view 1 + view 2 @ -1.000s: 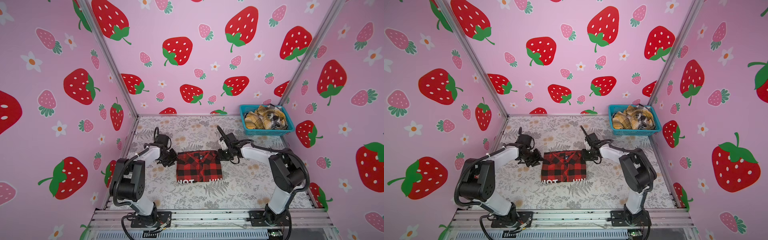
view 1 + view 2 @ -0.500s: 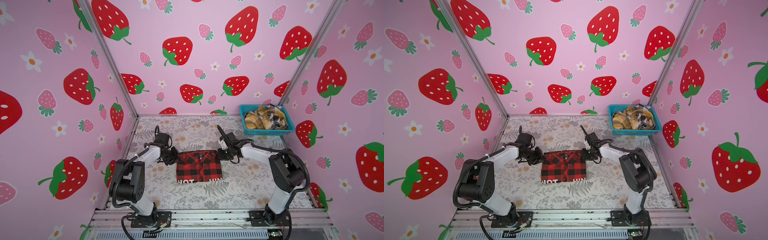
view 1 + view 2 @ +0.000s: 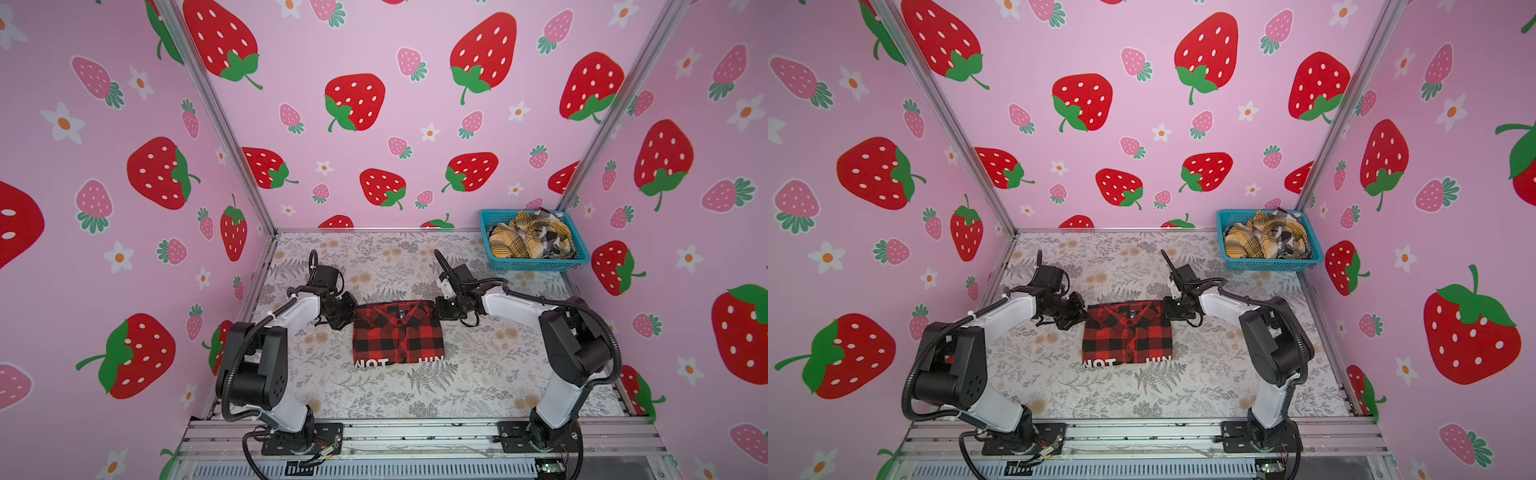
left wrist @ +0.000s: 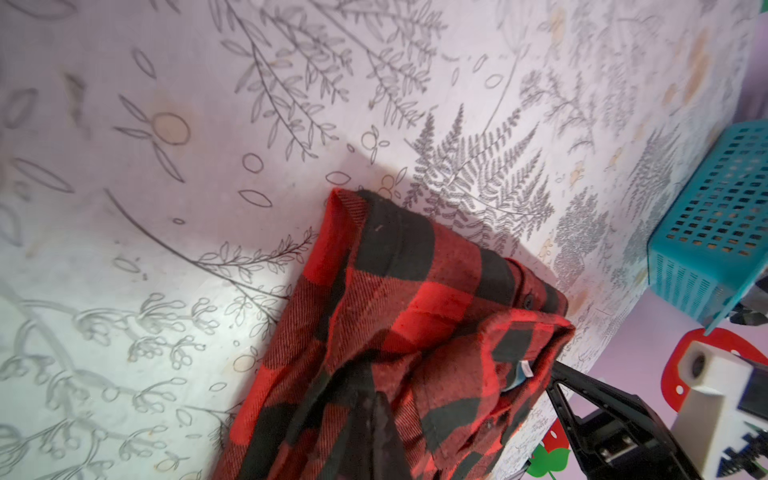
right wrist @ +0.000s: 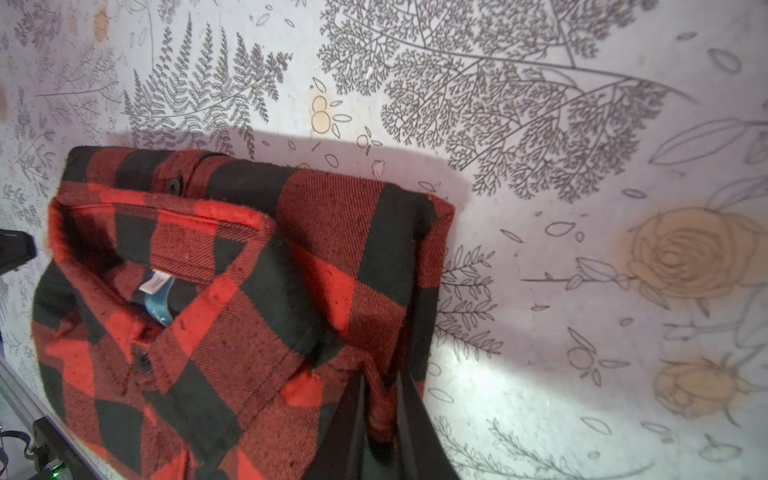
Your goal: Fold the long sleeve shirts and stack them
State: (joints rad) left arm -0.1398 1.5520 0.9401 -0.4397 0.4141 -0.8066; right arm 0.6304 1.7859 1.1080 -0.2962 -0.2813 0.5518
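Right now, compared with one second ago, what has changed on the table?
The left hand moved slightly in toward the red checked shirt and closed on its far left corner. The right hand, gripping the far right corner, barely moved. The shirt lies folded in the same place, and the basket with the other shirts is untouched.

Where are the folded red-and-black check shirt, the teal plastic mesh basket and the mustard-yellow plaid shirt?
folded red-and-black check shirt (image 3: 399, 332): in a top view, middle of its buttoned front.
teal plastic mesh basket (image 3: 536, 264): in a top view, its near wall.
mustard-yellow plaid shirt (image 3: 511, 245): in a top view, crumpled cloth inside the basket.
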